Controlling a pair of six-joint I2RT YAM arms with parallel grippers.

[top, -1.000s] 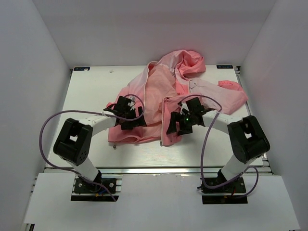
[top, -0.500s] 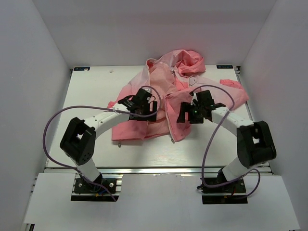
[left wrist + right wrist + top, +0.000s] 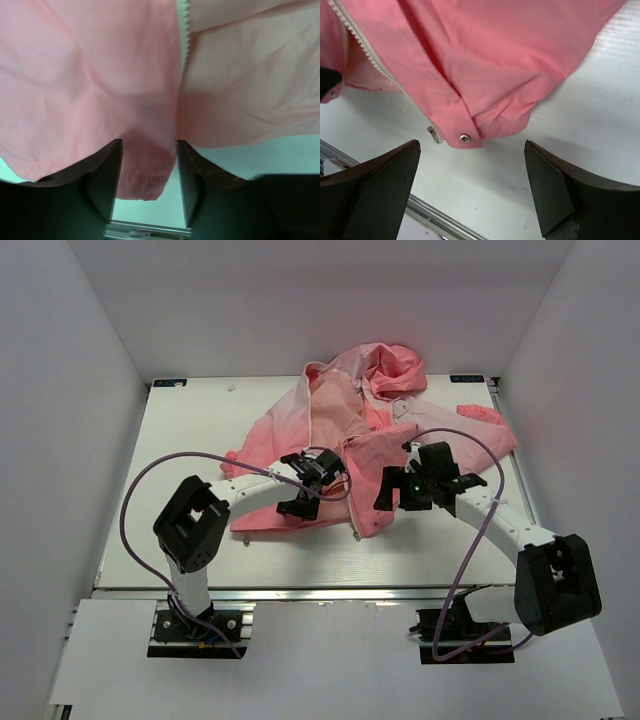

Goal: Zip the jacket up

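The left arm (image 3: 245, 490) and right arm (image 3: 497, 514) share white links and bulky black joint housings. A thin purple cable (image 3: 123, 528) trails along each. A green light (image 3: 413, 483) glows on the right wrist. The jaws are dark, blunt wedges.

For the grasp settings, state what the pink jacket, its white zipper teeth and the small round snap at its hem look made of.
Thin pink fabric jacket: likely a light woven synthetic, matte, going by its soft creases and fine wrinkles. White zipper teeth: probably moulded plastic, opaque and dull. Small round snap: apparently metal, silvery with a bright glint.
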